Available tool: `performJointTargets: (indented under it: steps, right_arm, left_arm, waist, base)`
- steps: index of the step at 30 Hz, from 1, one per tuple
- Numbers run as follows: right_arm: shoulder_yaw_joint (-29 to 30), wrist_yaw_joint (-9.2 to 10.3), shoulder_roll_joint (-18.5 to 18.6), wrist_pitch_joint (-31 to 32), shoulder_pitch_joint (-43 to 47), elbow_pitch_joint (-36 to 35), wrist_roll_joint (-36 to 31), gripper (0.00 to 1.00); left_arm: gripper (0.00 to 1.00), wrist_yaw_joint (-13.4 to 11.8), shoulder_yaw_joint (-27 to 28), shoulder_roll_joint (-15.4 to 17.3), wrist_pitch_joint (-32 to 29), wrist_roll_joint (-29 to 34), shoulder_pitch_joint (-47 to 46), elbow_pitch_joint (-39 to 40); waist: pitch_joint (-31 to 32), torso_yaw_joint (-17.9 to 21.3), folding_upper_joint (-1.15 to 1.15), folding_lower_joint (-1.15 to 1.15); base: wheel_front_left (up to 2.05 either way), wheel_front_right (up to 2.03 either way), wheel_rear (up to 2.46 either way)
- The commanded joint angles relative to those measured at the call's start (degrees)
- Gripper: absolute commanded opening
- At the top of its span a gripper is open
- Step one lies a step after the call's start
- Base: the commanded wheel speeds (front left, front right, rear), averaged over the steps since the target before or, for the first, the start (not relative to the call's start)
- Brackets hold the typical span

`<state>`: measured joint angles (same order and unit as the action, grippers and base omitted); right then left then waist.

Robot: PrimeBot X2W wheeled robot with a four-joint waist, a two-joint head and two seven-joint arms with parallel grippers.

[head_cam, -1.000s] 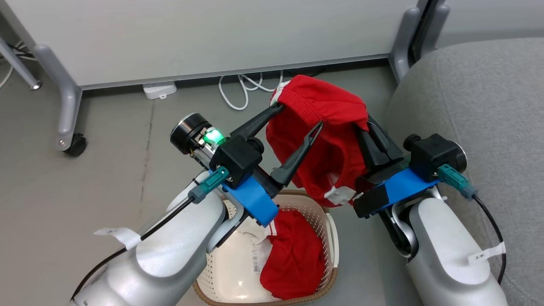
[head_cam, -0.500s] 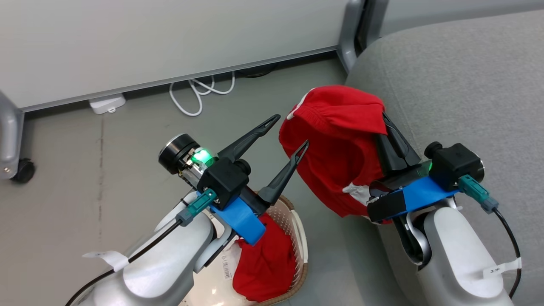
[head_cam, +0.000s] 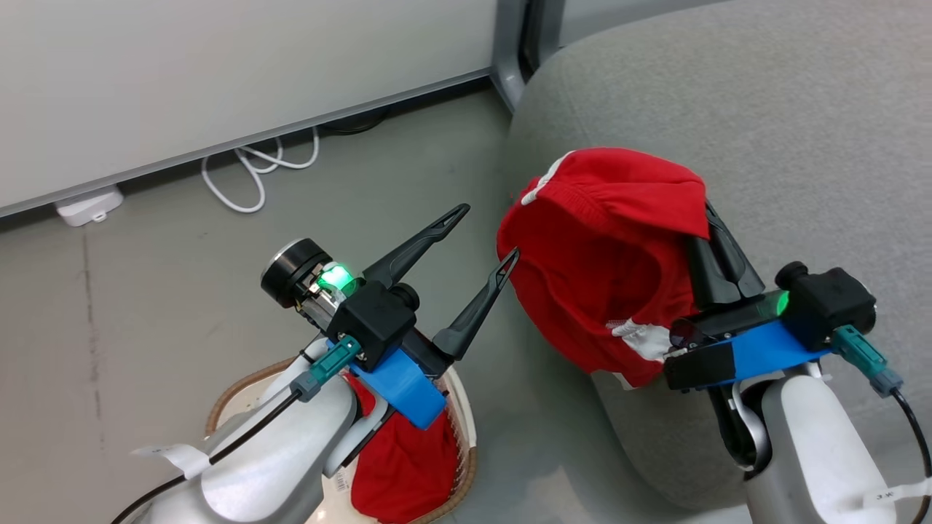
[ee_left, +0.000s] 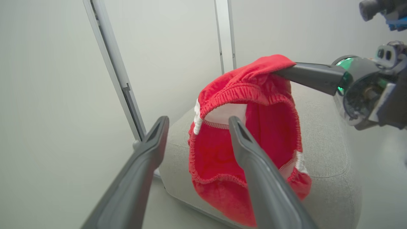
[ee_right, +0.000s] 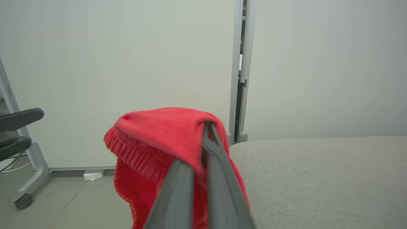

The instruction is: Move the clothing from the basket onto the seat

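Halfway there: one red garment (head_cam: pixel 604 255) clamped in the right claw (head_cam: pixel 710 225), held up at the seat's (head_cam: pixel 764 109) edge, not yet set down; left claw (head_cam: pixel 488 233) spread empty; second garment (head_cam: pixel 397 466) lying in the basket (head_cam: pixel 464 426).

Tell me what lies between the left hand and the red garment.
Nothing: the left wrist view shows the left hand facing the garment with no object between.
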<state>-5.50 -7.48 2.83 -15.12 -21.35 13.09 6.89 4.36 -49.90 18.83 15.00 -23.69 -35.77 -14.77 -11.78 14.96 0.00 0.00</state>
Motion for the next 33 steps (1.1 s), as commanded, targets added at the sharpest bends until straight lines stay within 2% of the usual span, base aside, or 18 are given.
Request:
performJointTargets:
  steps: [1,10,18,27,33]
  right_arm:
    - [0.4,-0.03,0.1,-0.1,0.8,-0.6,0.0,0.0]
    - [3.2,-0.03,0.1,-0.1,3.6,-3.0,0.6,0.0]
    - [5.3,-0.03,0.1,-0.1,1.7,-5.7,2.2,0.0]
    - [8.5,-0.03,0.1,-0.1,-9.6,-8.7,-0.2,0.0]
    - [13.9,-0.02,1.4,-0.1,-21.0,-10.5,-3.9,0.0]
  left_arm:
    - [1.0,-0.1,0.3,0.1,0.3,0.2,0.5,0.3]
    - [1.0,0.1,0.1,-0.1,0.3,1.0,-0.1,0.3]
    - [1.0,0.6,0.4,-0.1,0.3,1.4,-1.5,0.5]
    - [1.0,0.8,0.4,0.6,0.2,2.4,-3.5,1.1]
    - [1.0,1.1,0.5,1.6,-0.3,3.2,-6.5,2.1]
  waist:
    - [-0.3,1.2,0.0,0.0]
    - [-1.5,4.4,0.0,0.0]
    - [-3.2,4.2,0.0,0.0]
    - [-7.9,2.2,0.0,0.0]
    - [-14.4,0.1,0.0,0.0]
  base:
    - [0.0,0.0,0.0]
    - [0.0,0.0,0.0]
    - [0.0,0.0,0.0]
    - [0.0,0.0,0.0]
    - [0.0,0.0,0.0]
